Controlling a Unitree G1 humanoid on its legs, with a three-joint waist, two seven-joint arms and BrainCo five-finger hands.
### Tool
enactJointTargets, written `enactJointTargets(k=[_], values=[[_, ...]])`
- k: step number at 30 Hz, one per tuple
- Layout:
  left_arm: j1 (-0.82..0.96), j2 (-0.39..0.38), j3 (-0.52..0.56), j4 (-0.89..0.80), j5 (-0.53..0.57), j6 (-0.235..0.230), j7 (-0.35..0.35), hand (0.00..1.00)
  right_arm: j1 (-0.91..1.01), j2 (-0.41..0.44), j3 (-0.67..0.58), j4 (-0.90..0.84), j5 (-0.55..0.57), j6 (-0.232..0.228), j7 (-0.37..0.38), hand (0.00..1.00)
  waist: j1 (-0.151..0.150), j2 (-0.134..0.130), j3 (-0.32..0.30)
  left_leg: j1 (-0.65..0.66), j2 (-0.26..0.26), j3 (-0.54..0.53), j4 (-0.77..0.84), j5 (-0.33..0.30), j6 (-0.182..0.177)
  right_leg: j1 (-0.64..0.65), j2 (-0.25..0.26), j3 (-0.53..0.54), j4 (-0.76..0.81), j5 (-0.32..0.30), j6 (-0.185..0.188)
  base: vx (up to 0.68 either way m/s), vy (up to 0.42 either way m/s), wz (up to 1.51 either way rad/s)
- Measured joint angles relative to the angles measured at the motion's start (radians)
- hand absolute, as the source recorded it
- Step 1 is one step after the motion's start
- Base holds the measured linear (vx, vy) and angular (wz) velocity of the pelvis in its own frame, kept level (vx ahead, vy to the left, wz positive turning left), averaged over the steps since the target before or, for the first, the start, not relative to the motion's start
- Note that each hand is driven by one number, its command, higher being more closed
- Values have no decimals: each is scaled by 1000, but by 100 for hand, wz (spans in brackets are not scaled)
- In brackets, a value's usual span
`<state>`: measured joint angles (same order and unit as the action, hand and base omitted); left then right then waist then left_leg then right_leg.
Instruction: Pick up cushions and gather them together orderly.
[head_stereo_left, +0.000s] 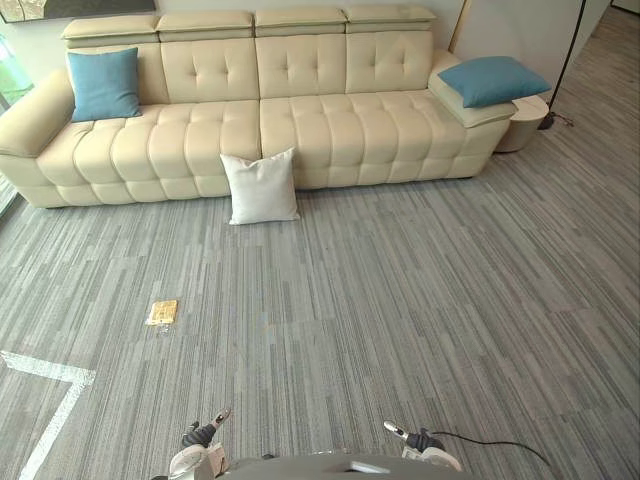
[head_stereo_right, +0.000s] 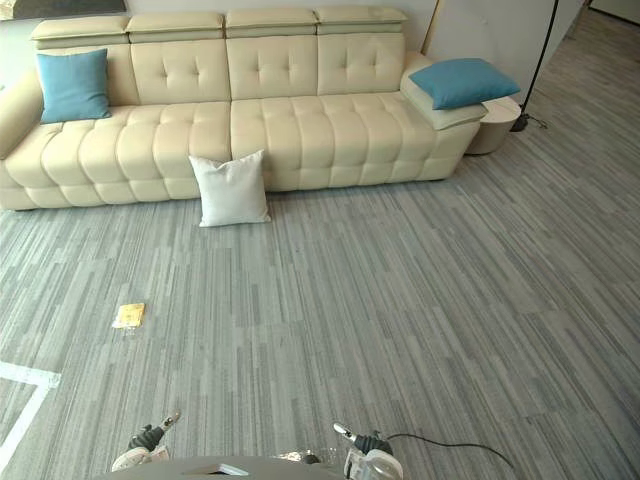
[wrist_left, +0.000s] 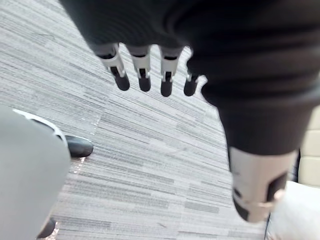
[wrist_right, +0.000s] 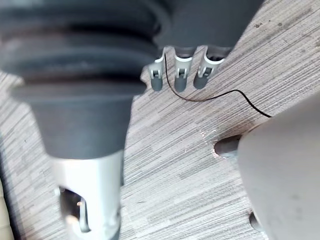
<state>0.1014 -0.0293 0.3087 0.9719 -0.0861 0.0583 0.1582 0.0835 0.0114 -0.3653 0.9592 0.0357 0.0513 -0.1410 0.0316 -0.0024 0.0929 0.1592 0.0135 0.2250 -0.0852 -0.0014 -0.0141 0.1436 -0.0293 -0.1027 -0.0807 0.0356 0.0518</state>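
Note:
A white cushion (head_stereo_left: 261, 187) stands on the carpet, leaning against the front of the cream sofa (head_stereo_left: 300, 120). One blue cushion (head_stereo_left: 103, 84) leans upright at the sofa's left end. A second blue cushion (head_stereo_left: 492, 80) lies on the sofa's right armrest. My left hand (head_stereo_left: 203, 433) hangs low at the lower edge of the view, far from the cushions, with its fingers (wrist_left: 142, 75) straight and nothing in them. My right hand (head_stereo_left: 412, 437) hangs the same way on the other side, its fingers (wrist_right: 180, 75) relaxed over bare carpet.
A small yellow packet (head_stereo_left: 162, 312) lies on the grey striped carpet to the left. White tape lines (head_stereo_left: 50, 380) mark the floor at lower left. A round side table (head_stereo_left: 525, 120) and a black lamp stand (head_stereo_left: 565, 60) are beside the sofa's right end.

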Motion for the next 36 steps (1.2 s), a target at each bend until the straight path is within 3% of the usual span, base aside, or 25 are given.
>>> enactJointTargets(k=[17, 24, 27, 29, 30, 33, 36], values=[[-4, 24, -35, 2, 1, -3, -21, 0, 4, 14, -35, 6, 50, 0, 2, 0, 7, -22, -1, -23, -1, 0, -1, -2, 0, -30, 0, -3, -5, -3, 4, -2, -4, 0], [-12, 36, -47, 0, -1, -4, -23, 0, -6, 15, -40, 18, 53, 0, 8, 0, 20, -35, -1, -43, -6, 47, 6, -36, 0, -77, -4, 40, 19, -25, 15, 9, -4, -19], [-16, 59, -98, -2, 0, -3, -34, 0, -17, 15, -41, 18, 52, 0, 9, 0, 14, -42, 4, -50, -17, 50, 10, -61, 15, -148, -19, 44, 149, -93, 24, 121, 42, -7], [-26, 69, -123, -6, 0, -3, -35, 0, -21, 16, -41, 16, 47, 0, 10, 0, 14, -51, 24, -54, -26, 51, 69, -104, 24, -183, -43, 40, 269, -155, 42, 197, 82, -4], [-32, 67, -136, -8, 2, -3, -34, 0, -26, 12, -38, 6, 41, 0, 11, 0, 19, -41, 38, -54, -24, 54, 106, -139, 33, -214, -55, 31, 378, -178, 58, 103, 78, -16], [-31, 67, -163, -13, 10, -2, -36, 0, -31, 2, -27, -36, 38, -6, 15, 0, 3, -20, 52, -38, -22, 46, 177, -217, 48, -367, -91, -1, 731, -189, 43, 156, 95, -3], [-38, 68, -154, -15, 3, -1, -34, 0, -47, -2, -18, -45, 38, -12, 29, 0, -1, -23, 58, 25, -10, 37, 205, -287, 43, -480, -100, -72, 894, -295, 26, 358, 84, 2]])
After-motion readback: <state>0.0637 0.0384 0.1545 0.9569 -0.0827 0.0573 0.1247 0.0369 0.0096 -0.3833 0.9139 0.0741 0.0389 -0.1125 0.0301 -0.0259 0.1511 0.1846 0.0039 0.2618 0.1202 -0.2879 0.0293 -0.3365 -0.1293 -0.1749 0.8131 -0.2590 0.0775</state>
